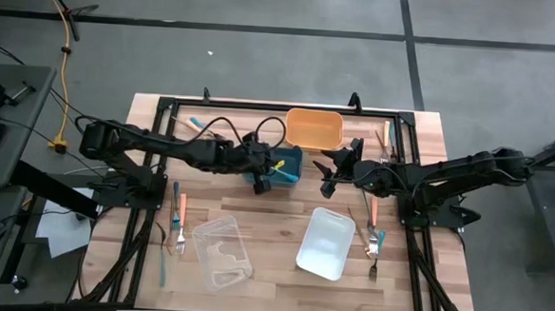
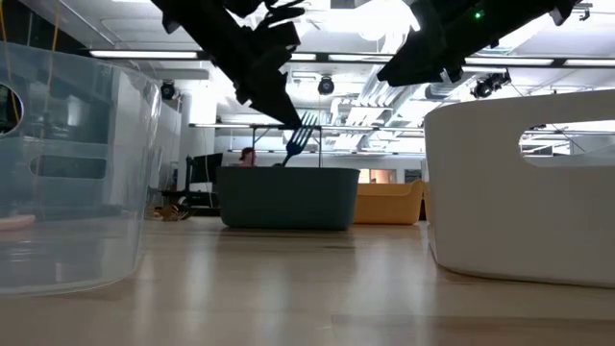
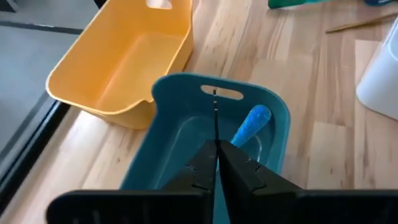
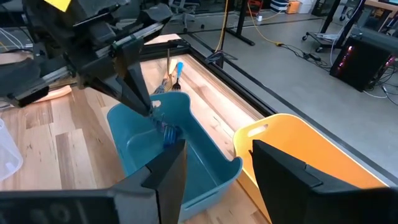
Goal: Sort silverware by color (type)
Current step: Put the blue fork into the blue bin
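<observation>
1. Progress: early. Only 1 piece visibly at a bin, most silverware loose on the surface [image 1: 270,293].
2. Left gripper [image 1: 262,172]: over the teal bin [image 1: 294,157], fingers pinched together on the blue fork [image 2: 301,141]. Fork hanging tines-up, handle angled down past the rim into the bin, apparently not yet lying on the bin floor.
3. Right gripper [image 1: 332,170]: fingers partly open, nothing between them, hovering just beside the teal bin, on its right and near the orange bin [image 1: 314,131]. Waiting, by the look of it.
4. Bins: orange bin empty, white bin [image 1: 327,244] and clear bin [image 1: 220,255] look empty too. No other piece visible in the teal bin.
5. Left to sort, near-left: cluster [image 1: 176,217] beside the clear bin, with salmon and teal handles. Exact count not clear.
6. Left to sort, near-right: cluster [image 1: 373,232] just right of the white bin, with a salmon handle, a teal handle and a dark fork.
7. Left to sort, far edge: teal-handled piece [image 1: 197,125] at far left, and a pale thin piece [image 1: 385,137] at far right, right of the orange bin.
8. Step in hand, as a judgement: drop of the blue fork into the teal bin, release pending.
9. After that: pick the other teal pieces for the same bin, then salmon, gold and dark each to its own bin. Bulk of the job still ahead.
</observation>
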Robot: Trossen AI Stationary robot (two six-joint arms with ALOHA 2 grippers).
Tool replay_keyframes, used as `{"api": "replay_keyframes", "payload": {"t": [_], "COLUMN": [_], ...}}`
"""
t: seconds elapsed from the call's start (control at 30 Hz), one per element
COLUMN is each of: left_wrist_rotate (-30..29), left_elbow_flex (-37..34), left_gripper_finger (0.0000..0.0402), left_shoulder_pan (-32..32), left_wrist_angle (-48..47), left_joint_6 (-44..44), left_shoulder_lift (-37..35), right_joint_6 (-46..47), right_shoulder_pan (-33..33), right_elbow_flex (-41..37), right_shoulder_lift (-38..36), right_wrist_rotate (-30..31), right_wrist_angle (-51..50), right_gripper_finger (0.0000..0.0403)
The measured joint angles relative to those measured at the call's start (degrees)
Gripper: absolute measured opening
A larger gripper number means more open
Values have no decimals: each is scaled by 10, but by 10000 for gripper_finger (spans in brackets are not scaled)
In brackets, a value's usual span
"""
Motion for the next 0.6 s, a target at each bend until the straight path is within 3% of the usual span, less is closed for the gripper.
{"api": "replay_keyframes", "payload": {"t": [0.3,0.43,0.6], "left_wrist_rotate": [-7,-6,22], "left_elbow_flex": [-1,-1,-81], "left_gripper_finger": [116,152,169], "left_shoulder_pan": [0,0,-9], "left_wrist_angle": [13,1,85], "left_joint_6": [31,30,19], "left_shoulder_lift": [-33,-82,-172], "right_joint_6": [0,0,-2], "right_shoulder_pan": [0,0,0], "right_elbow_flex": [0,0,0], "right_shoulder_lift": [0,0,0], "right_wrist_rotate": [0,0,0], "right_wrist_angle": [-1,-11,-15], "right_gripper_finger": [177,177,177]}}
